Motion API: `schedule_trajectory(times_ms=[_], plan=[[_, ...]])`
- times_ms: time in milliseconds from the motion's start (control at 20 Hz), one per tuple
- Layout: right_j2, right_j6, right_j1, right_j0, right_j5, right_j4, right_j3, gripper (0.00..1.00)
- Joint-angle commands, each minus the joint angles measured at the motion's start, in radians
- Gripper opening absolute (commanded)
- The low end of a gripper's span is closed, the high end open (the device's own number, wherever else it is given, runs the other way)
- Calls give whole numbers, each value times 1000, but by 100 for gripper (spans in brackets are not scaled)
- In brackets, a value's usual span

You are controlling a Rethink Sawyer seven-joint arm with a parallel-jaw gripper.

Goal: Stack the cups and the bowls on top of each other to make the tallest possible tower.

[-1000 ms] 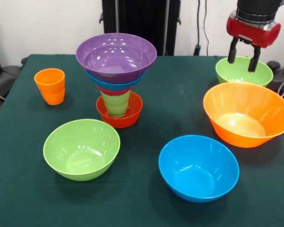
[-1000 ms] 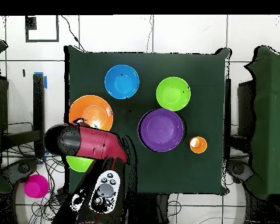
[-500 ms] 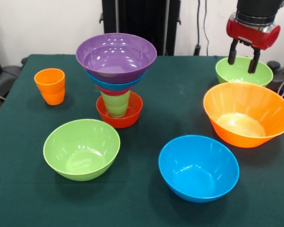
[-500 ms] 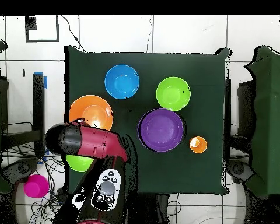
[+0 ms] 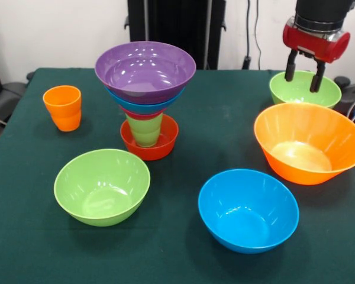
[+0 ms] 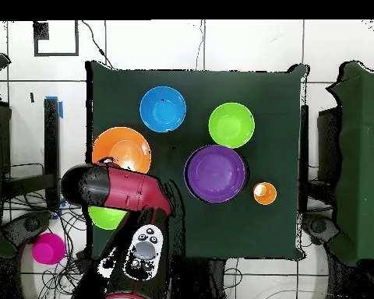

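**Gripper parted above far lime bowl; tower stands well off**

- Gripper (image 5: 303, 74): two dark fingers hang apart, nothing between them. Tips sit over the rim and hollow of a lime green bowl (image 5: 305, 89); contact with the bowl cannot be told from the front view. From overhead the red arm (image 6: 116, 190) covers most of that bowl, only a green edge showing under it.
- Just beside the gripper, toward the camera in the front view: the very large orange bowl (image 5: 310, 142), upright, empty. Its rim lies close to the lime bowl under the gripper.
- Farther out the same way: a blue bowl (image 5: 248, 210), upright, standing alone.
- Well apart from the gripper, across the green table (image 5: 225, 118): the tower (image 5: 145, 94). Base is a small red-orange bowl (image 5: 150, 145); a light green cup (image 5: 145, 130) stands in it; above that a thin red-pink rim, then a blue bowl, then a purple bowl (image 5: 145, 70) on top, mouth up.
- Beyond the tower, farthest from the gripper: the orange cup (image 5: 63, 107), upright, alone.
- A second lime green bowl (image 5: 102, 186) sits apart, on the camera side of the tower.
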Motion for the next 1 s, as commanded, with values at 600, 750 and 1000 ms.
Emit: schedule_trajectory(times_ms=[600,750,1000], plan=[[-6,-30,45,-84,163,-151,-181,100],[-2,-36,46,-99,159,-165,-187,100],[12,-17,64,-118,97,-169,-179,100]])
